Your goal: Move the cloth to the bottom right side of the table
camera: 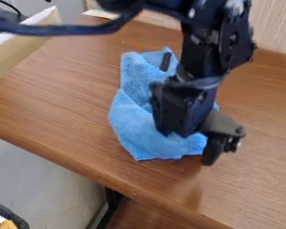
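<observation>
Cloth (132,123) on table (61,98), partly behind gripper (220,150), near its lower R corner; can't tell if gripper's open or shut. Risk: w/ only a corner pinched, cloth prob. slips free short of btm R.

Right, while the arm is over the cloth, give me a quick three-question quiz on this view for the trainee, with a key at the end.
1. Multiple choice: what colour is the cloth?
A) red
B) blue
C) white

2. True or false: the cloth hangs down over the near edge of the table.

3. Fill in the blank: in the camera view, the gripper is beside the ____ corner of the cloth.

Key: 1. B. 2. False; the near edge is bare wood below the cloth. 3. Lower right.
</observation>
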`<state>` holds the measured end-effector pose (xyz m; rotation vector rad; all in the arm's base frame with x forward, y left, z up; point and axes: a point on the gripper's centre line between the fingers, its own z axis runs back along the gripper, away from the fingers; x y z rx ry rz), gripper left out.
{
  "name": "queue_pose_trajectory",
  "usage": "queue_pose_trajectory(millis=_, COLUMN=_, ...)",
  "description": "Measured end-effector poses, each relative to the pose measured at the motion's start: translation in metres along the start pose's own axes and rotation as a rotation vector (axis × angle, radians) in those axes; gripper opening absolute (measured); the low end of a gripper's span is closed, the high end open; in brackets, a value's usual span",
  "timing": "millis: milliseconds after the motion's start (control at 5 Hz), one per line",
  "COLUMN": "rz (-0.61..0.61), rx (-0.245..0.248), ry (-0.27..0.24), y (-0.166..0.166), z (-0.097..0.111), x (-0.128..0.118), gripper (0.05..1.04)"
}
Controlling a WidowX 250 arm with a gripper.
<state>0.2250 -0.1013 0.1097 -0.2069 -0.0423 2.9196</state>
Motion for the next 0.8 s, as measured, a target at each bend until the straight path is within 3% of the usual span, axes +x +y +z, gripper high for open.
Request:
queue_pose_trajectory(millis=400, rz=0.020, rx=0.011, ry=0.092, y=-0.005, z=0.043, x=-0.005, gripper=1.001)
queue_pose_trajectory(millis=800, rz=-0.007, rx=0.001, ry=0.140, y=-0.006, z=0.058, x=-0.016, gripper=1.001)
